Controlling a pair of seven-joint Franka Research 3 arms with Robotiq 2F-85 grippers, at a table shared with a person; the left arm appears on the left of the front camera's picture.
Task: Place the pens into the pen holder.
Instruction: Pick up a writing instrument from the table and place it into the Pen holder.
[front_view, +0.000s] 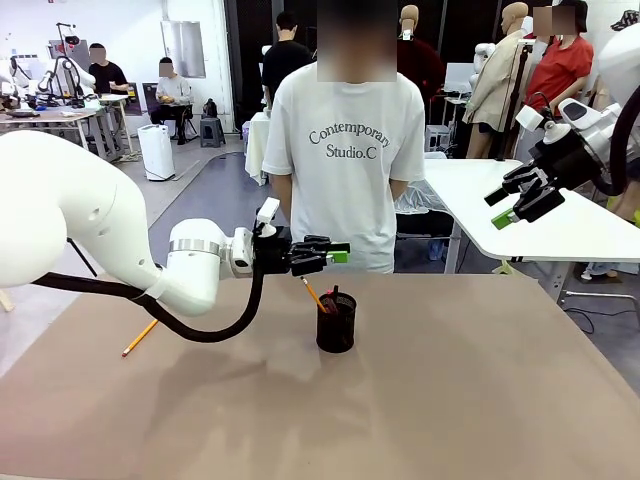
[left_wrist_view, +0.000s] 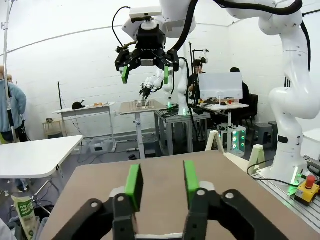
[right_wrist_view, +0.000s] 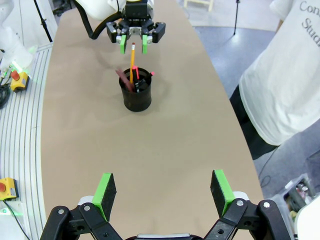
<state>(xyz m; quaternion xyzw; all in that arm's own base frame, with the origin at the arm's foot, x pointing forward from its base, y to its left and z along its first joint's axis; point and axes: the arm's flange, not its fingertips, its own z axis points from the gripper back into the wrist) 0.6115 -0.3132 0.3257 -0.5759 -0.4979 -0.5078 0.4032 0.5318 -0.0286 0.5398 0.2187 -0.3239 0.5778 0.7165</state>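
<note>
The black mesh pen holder (front_view: 336, 322) (right_wrist_view: 136, 92) stands mid-table. In it are a yellow-orange pencil (right_wrist_view: 132, 61) (front_view: 314, 294), a brownish-red pencil (right_wrist_view: 123, 79) and a black pen with red ends (right_wrist_view: 145, 78). My left gripper (front_view: 332, 255) (right_wrist_view: 133, 43) (left_wrist_view: 161, 182) hovers just above and left of the holder. Its jaws are open, and the yellow pencil's top stands below the pads without touching them. High at the right, well clear of the table, my right gripper (front_view: 522, 203) (left_wrist_view: 145, 72) (right_wrist_view: 162, 192) is open and empty.
Another yellow pencil (front_view: 140, 338) lies on the brown table (front_view: 450, 400) at the left, under my left arm. A person in a white T-shirt (front_view: 345, 150) stands at the far edge. A white table (front_view: 560, 215) sits beyond the right corner.
</note>
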